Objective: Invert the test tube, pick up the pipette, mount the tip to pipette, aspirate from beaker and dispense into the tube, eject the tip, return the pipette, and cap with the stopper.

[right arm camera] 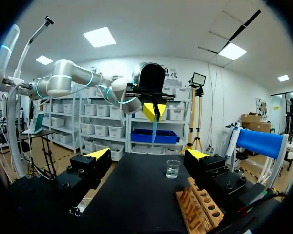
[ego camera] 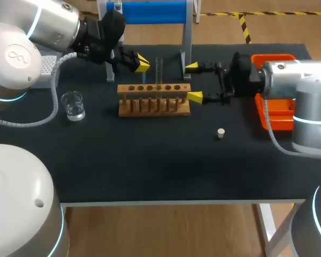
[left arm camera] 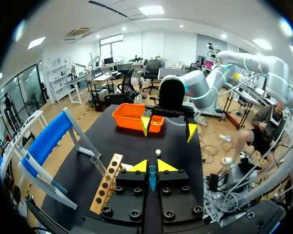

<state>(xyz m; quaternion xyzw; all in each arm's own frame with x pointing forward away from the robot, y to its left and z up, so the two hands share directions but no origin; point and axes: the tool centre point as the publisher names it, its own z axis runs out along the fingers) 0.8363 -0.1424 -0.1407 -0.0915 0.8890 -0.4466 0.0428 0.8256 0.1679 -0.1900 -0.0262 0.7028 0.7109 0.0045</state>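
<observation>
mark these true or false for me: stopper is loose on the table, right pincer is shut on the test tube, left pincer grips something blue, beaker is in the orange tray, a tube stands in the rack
1. The stopper lies loose on the table, apart from the rack. True.
2. The right pincer is shut on the test tube. False: its fingers are wide apart beside the rack, with nothing between them.
3. The left pincer grips a slim blue piece. True.
4. The beaker sits in the orange tray. False: it stands on the table, on the opposite side of the rack from the tray.
5. The test tube stands upright in the rack. True.
</observation>
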